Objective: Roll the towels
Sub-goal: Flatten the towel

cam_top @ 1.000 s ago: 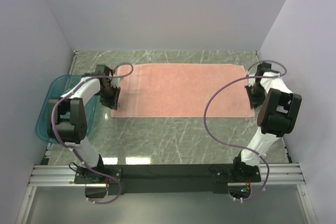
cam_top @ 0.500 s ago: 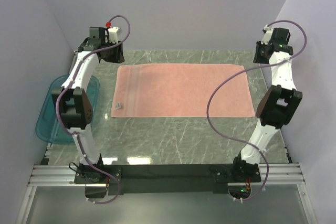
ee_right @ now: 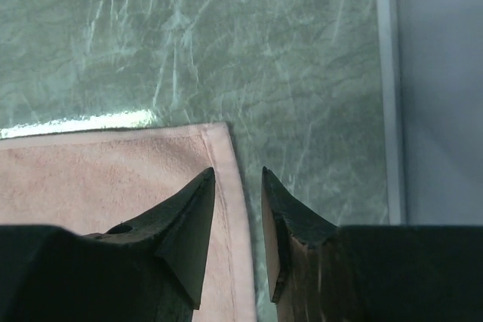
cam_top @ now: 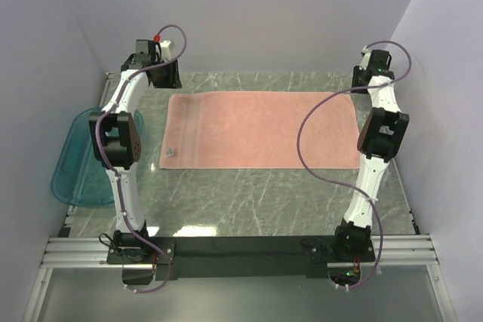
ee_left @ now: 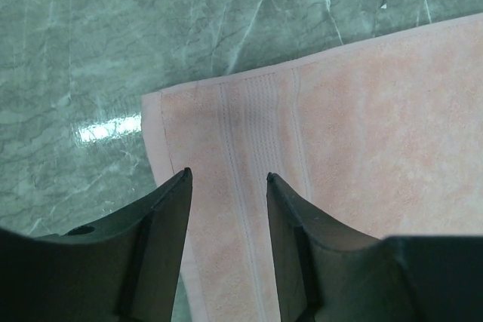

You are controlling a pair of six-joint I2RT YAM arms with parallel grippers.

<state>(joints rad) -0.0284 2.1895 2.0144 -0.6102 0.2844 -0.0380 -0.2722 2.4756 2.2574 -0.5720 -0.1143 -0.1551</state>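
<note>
The salmon-pink towel lies flat and spread out on the marble table, with a small white label at its near left corner. My left gripper hangs open and empty above the towel's far left corner. My right gripper hangs open and empty above the far right corner, its jaws straddling the towel's right hem. Neither gripper touches the cloth.
A teal translucent tray sits at the left edge of the table, beside the left arm. Grey walls close in the back and both sides. The black rail with the arm bases runs along the near edge.
Both arms rose from the towel's near corners and swung to the far corners. In the last half second both wrists dropped lower toward the far corners. The towel has not moved.
</note>
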